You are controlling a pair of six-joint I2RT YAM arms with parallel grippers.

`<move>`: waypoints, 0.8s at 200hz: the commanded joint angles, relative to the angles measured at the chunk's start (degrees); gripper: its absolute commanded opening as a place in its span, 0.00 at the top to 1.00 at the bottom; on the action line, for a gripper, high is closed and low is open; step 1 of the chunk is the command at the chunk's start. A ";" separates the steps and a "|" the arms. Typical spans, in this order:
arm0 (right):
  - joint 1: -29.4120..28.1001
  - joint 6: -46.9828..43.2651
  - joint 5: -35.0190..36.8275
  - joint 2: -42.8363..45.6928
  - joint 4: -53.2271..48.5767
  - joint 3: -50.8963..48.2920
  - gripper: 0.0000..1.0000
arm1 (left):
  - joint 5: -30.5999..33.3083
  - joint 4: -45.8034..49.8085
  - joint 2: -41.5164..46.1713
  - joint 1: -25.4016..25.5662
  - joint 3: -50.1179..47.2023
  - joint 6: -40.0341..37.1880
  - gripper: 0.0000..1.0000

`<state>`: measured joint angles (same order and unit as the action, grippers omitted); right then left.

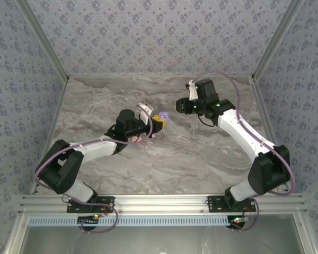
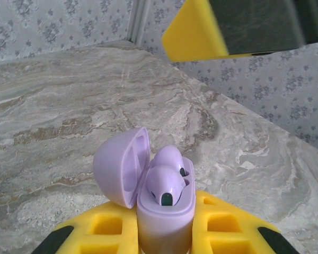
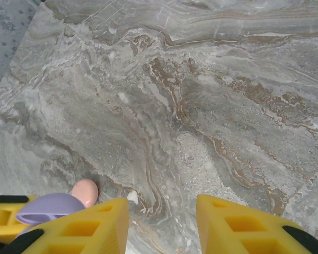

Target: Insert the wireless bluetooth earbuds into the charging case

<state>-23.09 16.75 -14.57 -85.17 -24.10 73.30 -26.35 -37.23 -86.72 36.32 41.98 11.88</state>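
Holding: left hand [image 1: 158, 123] clamped on lavender charging case [image 2: 164, 225], lid swung open.
Earbuds: two glossy lavender earbuds [image 2: 167, 180] seated in the case, dark spots showing.
Right hand [image 3: 161, 207]: jaws apart, empty, over the bench [image 3: 212, 106] just beside the case.

Left arm [image 1: 95, 149] and right arm [image 1: 243, 131] are each showing white link shells between black joint housings; lilac cables [image 1: 217, 72] are trailing along both; small green lights [image 1: 218, 104] are glowing on the right arm's wrist housing; the right gripper [image 3: 161, 227] is presenting fingers [image 3: 238, 227] of yellow plastic with rectangular recesses and black edging; black base plates [image 1: 90, 203] are sitting under both arms, apparently bolted, though detail is blurring there.
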 commanded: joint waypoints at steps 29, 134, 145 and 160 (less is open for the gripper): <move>4.26 -4.85 -14.50 -2.62 -2.62 -0.18 0.69 | -10.45 1.66 4.44 -1.88 4.52 -3.79 0.90; 4.56 -3.46 -27.83 -6.71 1.90 -0.19 0.81 | -16.63 -2.03 3.83 -2.31 6.01 -1.22 0.90; 4.60 -3.20 -28.66 -6.98 2.17 -0.25 0.81 | -16.73 -2.04 3.70 -2.36 5.87 -1.09 0.90; 4.57 -2.88 -29.95 -7.20 2.82 -0.39 0.82 | -16.87 -2.25 3.60 -2.37 5.71 -1.00 0.90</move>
<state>-18.72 12.84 -40.34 -91.20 -22.81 73.25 -41.23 -36.32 -83.31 34.17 46.46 10.13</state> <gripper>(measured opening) 0.185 0.189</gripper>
